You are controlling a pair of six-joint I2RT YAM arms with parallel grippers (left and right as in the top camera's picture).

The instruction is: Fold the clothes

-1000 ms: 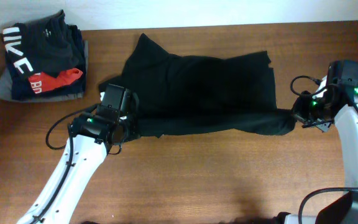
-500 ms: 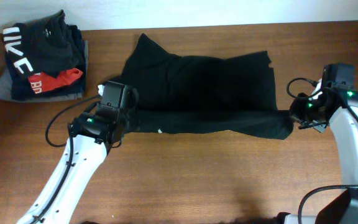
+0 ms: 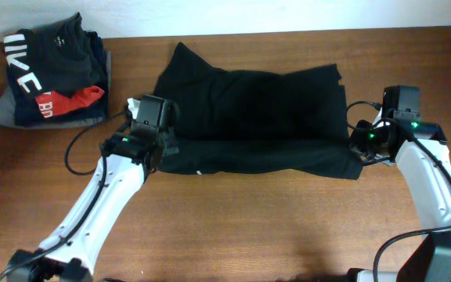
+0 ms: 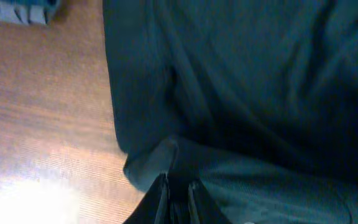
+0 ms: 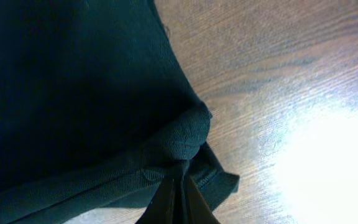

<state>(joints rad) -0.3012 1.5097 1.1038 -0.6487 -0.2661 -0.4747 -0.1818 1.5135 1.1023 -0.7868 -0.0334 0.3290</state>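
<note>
The black garment [image 3: 249,110] lies spread flat across the middle of the wooden bench [image 3: 249,227], a little toward 12 o'clock from centre, its long side running from 9 to 3 o'clock. Along its 6 o'clock edge a band of cloth is doubled over onto the body. A point of fabric juts out at the 11 o'clock corner. A tiny white mark shows on the near hem toward 7 o'clock.

The left tool [image 3: 163,149] sits at the garment's 8 o'clock corner. In the left wrist view its two slim fingertips [image 4: 160,196] stand close together with a ridge of dark cloth pinched between them, so it is clamped on the garment; bare wood lies to 9 o'clock of the cloth.

The right tool [image 3: 356,149] is at the garment's 4 o'clock corner. In the right wrist view the right tool [image 5: 179,193] has its tips pressed together on a bunched knot of fabric, and the bench shows bright at 3 o'clock.

At 10 o'clock of the bench, well apart from the black garment, rests a pile of folded clothing [image 3: 49,70]: dark with white letters on top, red and grey beneath.
</note>
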